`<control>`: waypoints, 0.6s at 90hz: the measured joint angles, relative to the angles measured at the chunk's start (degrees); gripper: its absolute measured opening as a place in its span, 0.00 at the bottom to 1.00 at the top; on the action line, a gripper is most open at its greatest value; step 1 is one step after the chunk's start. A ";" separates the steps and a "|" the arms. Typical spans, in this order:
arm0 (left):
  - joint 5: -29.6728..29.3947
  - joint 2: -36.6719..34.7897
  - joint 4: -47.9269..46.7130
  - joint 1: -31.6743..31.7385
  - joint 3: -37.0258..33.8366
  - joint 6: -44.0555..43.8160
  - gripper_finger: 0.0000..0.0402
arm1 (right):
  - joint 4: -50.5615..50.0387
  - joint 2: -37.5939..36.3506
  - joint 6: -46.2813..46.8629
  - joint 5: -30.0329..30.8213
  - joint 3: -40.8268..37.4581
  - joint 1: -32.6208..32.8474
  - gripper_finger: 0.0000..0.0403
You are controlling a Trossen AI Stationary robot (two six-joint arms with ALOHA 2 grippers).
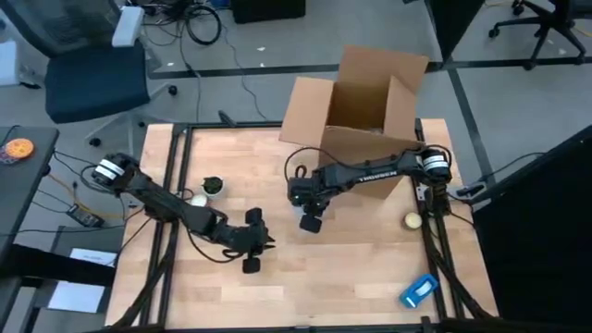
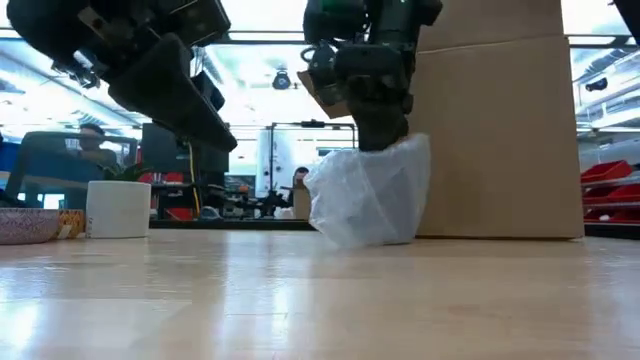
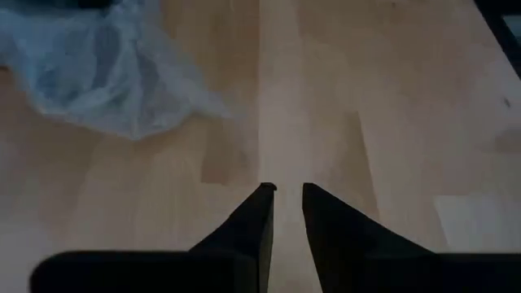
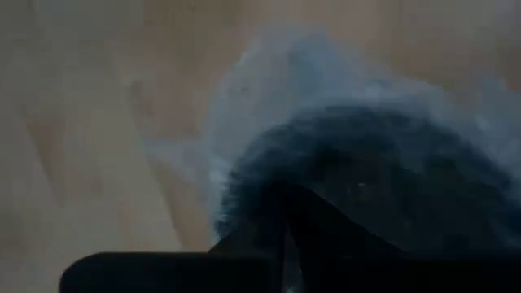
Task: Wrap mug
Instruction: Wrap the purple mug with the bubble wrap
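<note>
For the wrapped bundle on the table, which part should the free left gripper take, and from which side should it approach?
Probably the loose plastic low on the wrapped bundle, approached from the left gripper's own side. The right gripper already occupies the top, pressing in from above, so the crumpled skirt that spreads on the table is the free, soft part to pinch. The mug inside is hidden.

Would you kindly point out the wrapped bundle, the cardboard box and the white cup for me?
wrapped bundle [image 2: 368, 195], low view, plastic front.
cardboard box [image 1: 356, 139], high view, front wall.
white cup [image 2: 118, 209], low view, side wall.
</note>
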 joint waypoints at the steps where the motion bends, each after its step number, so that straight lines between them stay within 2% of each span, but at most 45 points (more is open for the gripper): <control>1: 0.07 0.00 0.04 0.00 0.00 0.00 0.13 | -0.04 0.00 0.00 0.03 -0.17 0.00 0.00; 20: 5.28 0.00 -0.05 -0.04 0.02 0.15 0.13 | -0.90 0.04 -0.37 2.67 -0.85 0.00 0.00; 54: 5.55 -0.17 -0.56 -0.04 0.83 2.79 0.13 | -5.96 -0.72 -0.35 10.54 0.57 -0.75 0.00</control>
